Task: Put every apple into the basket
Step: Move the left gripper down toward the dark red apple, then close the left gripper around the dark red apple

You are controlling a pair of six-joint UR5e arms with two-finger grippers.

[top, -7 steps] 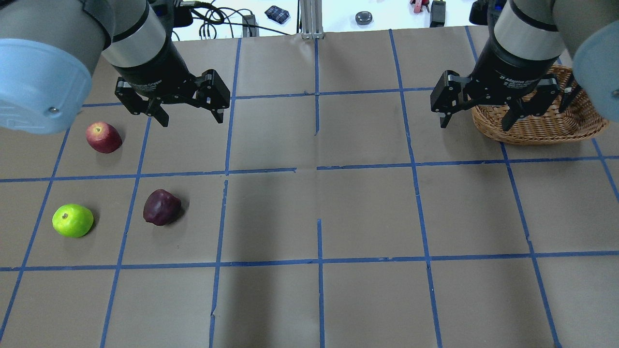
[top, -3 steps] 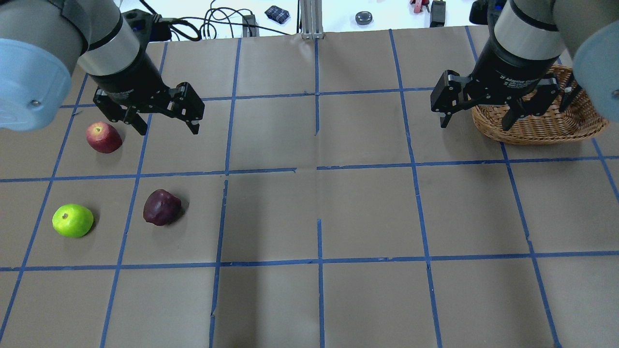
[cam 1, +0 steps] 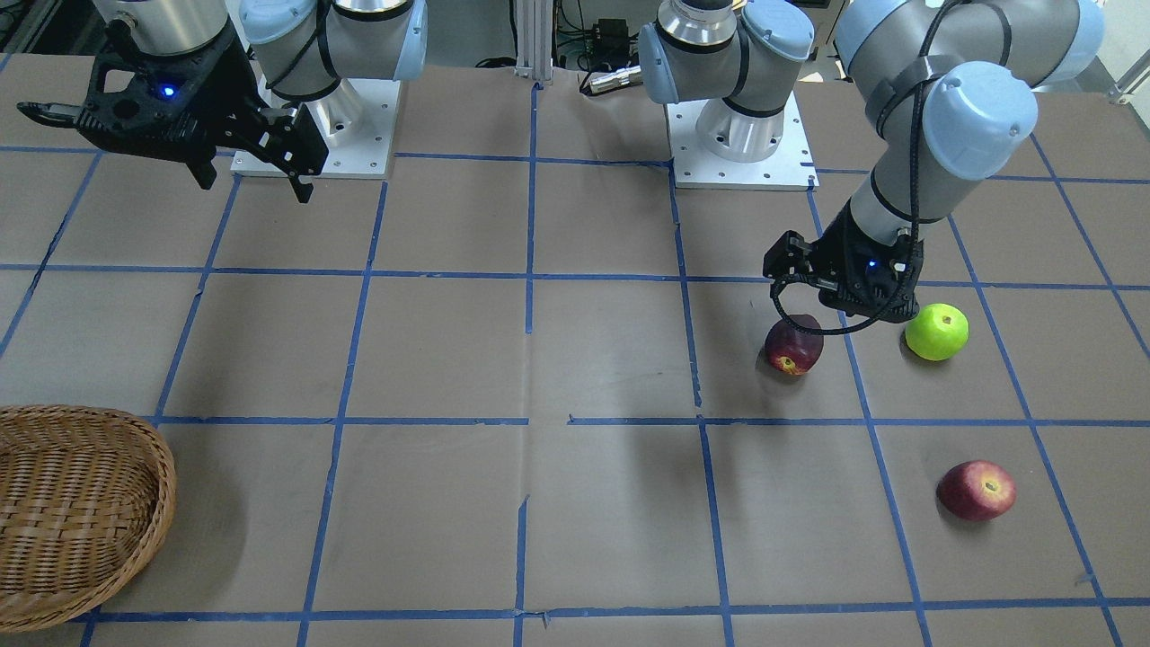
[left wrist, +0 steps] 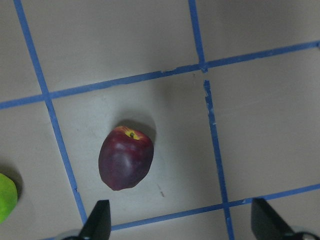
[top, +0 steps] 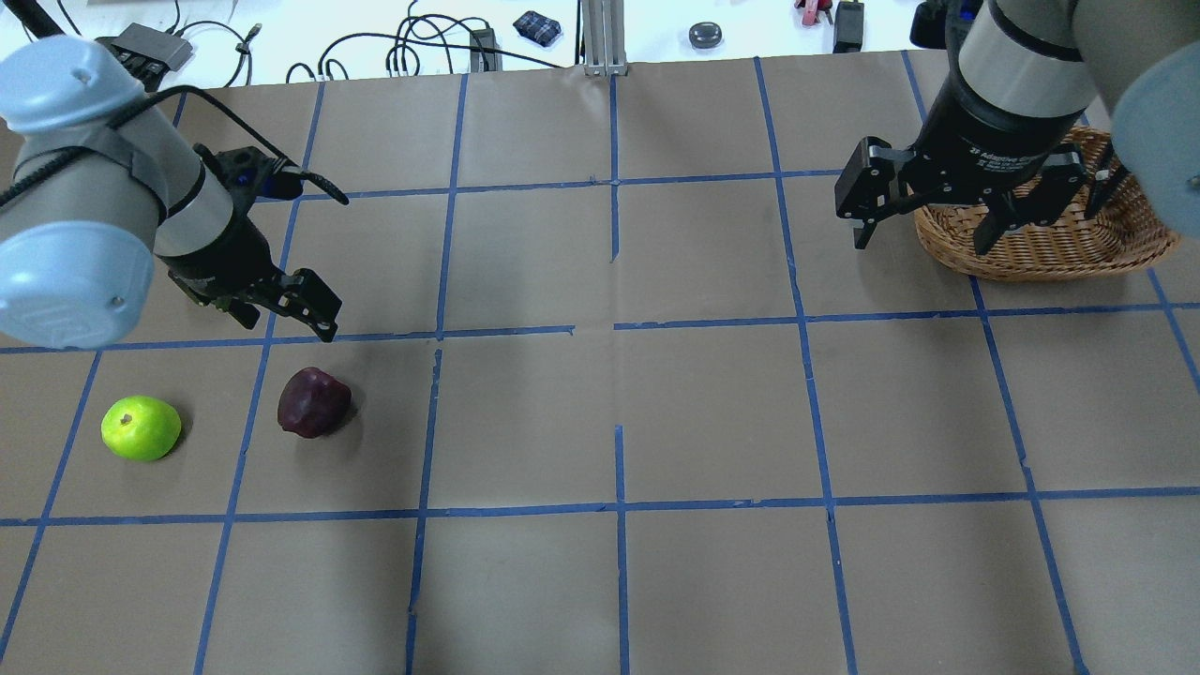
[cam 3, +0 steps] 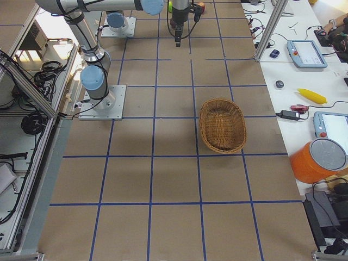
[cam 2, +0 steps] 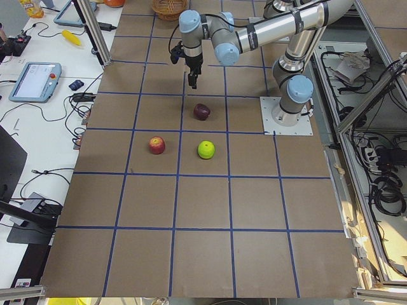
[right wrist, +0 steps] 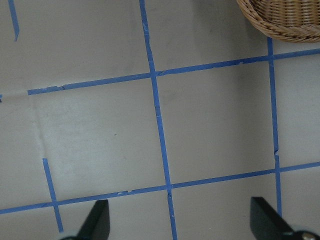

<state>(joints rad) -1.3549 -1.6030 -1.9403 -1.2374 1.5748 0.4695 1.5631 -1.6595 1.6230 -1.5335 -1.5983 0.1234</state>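
A dark red apple [top: 314,401] lies on the table at the left, with a lime green apple [top: 141,427] further left. The second red apple [cam 1: 977,491] shows in the front view; my left arm hides it in the overhead view. My left gripper [top: 286,319] is open and empty, well above the table just behind the dark red apple [left wrist: 125,159]. The green apple [left wrist: 6,197] is at the left wrist view's edge. The wicker basket [top: 1050,234] stands at the far right, empty. My right gripper [top: 919,242] is open and empty, hovering at the basket's left edge.
Brown paper with a blue tape grid covers the table [top: 619,412]. Cables and small items lie on the white strip beyond the far edge [top: 450,42]. The basket's rim [right wrist: 285,20] shows at the top right of the right wrist view.
My left gripper has moved down and toward the near side, from beside the red apple to just behind the dark red apple; its arm now hides the red apple. The right arm is unchanged.
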